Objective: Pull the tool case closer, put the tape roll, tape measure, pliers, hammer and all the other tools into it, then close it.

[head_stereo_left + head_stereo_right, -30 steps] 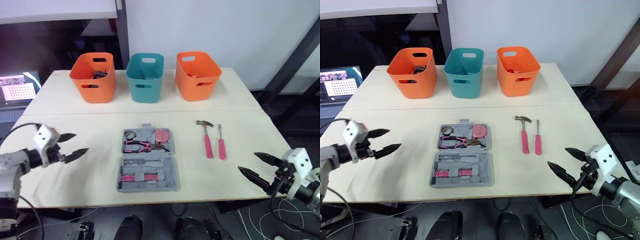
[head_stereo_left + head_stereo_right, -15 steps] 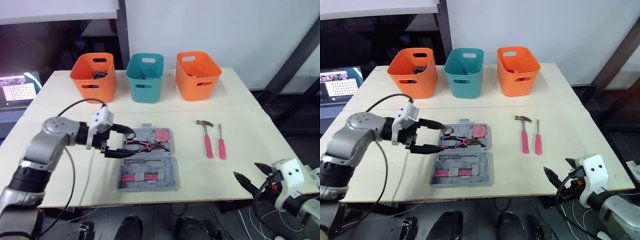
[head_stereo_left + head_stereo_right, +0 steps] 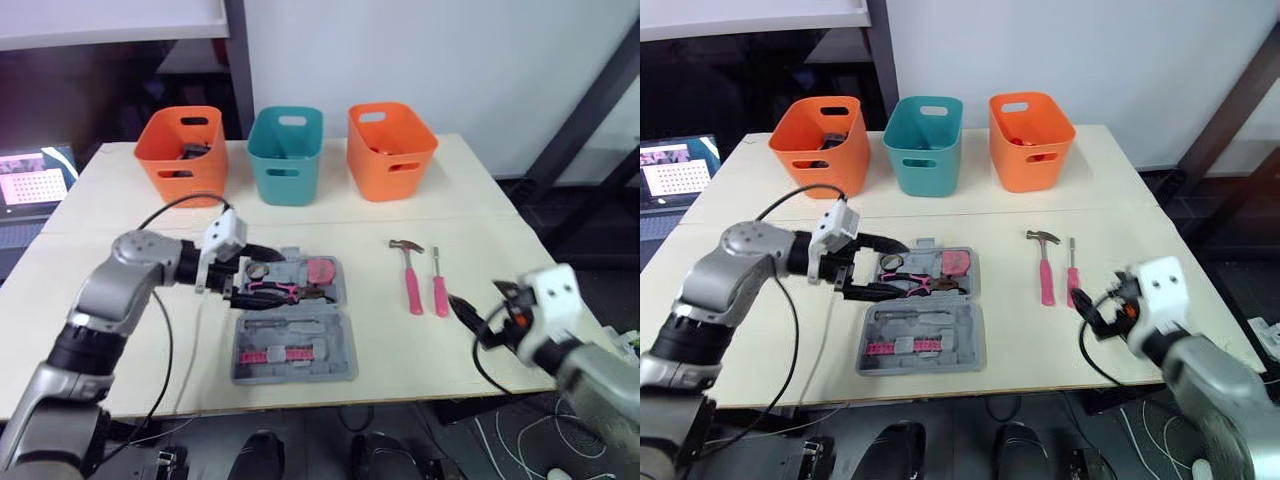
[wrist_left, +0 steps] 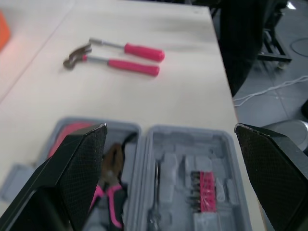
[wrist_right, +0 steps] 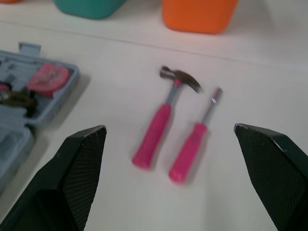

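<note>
**Both arms in, case not yet pulled**

Within a second my left gripper (image 3: 252,274) had swung from the table's 9 o'clock edge to the open grey plastic tool case (image 3: 297,372). Its black fingers were spread wide at the case's 10 o'clock corner, one on each side of the far tray's left end, pinching nothing. I could not tell whether they touched the rim.

My right gripper (image 3: 470,312) had come in from the 4 o'clock corner of the table. It hung with fingers wide apart, just at 4 o'clock of the pink-handled screwdriver (image 3: 441,290).

The case lay in the same place at the table's centre, so I judged the pull not yet begun. The pink-handled pliers (image 3: 285,292), round pink tape measure (image 3: 322,270) and small dark tape roll (image 3: 262,270) lay in the far tray. The pink-handled hammer (image 3: 412,280) and the screwdriver lay side by side on the table at 2 o'clock of the case. I judged those two were the tools left to load.
</note>
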You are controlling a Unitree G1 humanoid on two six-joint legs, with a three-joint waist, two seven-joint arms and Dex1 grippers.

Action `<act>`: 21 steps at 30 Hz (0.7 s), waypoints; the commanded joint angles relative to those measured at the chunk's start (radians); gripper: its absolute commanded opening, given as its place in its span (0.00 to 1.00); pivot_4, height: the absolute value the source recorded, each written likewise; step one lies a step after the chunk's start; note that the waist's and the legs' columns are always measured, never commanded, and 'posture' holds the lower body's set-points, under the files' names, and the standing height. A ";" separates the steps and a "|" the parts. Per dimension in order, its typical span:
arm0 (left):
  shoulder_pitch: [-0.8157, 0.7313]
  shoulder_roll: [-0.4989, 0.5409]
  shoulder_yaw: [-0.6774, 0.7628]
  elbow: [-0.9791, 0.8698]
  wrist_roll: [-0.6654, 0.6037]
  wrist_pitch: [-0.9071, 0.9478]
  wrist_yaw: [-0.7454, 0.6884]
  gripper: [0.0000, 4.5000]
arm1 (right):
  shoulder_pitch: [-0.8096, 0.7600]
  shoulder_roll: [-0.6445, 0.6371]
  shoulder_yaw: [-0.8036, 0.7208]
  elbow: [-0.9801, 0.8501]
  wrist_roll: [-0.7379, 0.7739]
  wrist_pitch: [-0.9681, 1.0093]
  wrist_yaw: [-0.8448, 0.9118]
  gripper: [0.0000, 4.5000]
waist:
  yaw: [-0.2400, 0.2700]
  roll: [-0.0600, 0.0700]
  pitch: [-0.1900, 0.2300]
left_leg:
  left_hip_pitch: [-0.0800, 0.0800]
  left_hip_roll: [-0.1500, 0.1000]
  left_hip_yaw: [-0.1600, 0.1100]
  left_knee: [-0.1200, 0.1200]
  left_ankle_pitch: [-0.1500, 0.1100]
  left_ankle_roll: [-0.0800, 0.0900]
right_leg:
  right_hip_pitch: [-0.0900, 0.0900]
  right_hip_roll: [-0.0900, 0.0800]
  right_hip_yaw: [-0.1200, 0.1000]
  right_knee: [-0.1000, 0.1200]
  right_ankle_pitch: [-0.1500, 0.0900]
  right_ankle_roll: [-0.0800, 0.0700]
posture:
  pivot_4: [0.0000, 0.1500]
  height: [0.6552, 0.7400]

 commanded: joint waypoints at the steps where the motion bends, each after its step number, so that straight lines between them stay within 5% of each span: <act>1: 0.075 0.020 0.079 -0.101 -0.023 0.027 0.076 0.99 | -0.170 -0.031 0.088 0.147 -0.006 0.096 -0.003 1.00 | 0.003 -0.001 0.001 | -0.001 0.000 0.000 0.000 0.000 0.000 | -0.001 0.000 0.000 0.000 0.001 -0.002 | 1.00 1.00; 12: 0.387 0.018 0.216 -0.364 -0.024 0.080 0.318 0.99 | -0.575 0.023 0.338 0.789 -0.200 -0.087 0.089 1.00 | 0.006 0.000 0.002 | -0.002 0.000 -0.001 0.000 0.000 0.000 | -0.001 0.002 0.001 0.001 0.001 -0.001 | 1.00 1.00; 21: 0.457 0.017 0.246 -0.430 -0.034 0.101 0.409 0.99 | -0.788 0.147 0.392 1.291 -0.337 -0.362 0.142 1.00 | -0.001 0.001 0.002 | -0.001 0.000 -0.002 0.000 0.000 0.000 | -0.001 0.004 0.002 0.001 0.002 -0.001 | 1.00 1.00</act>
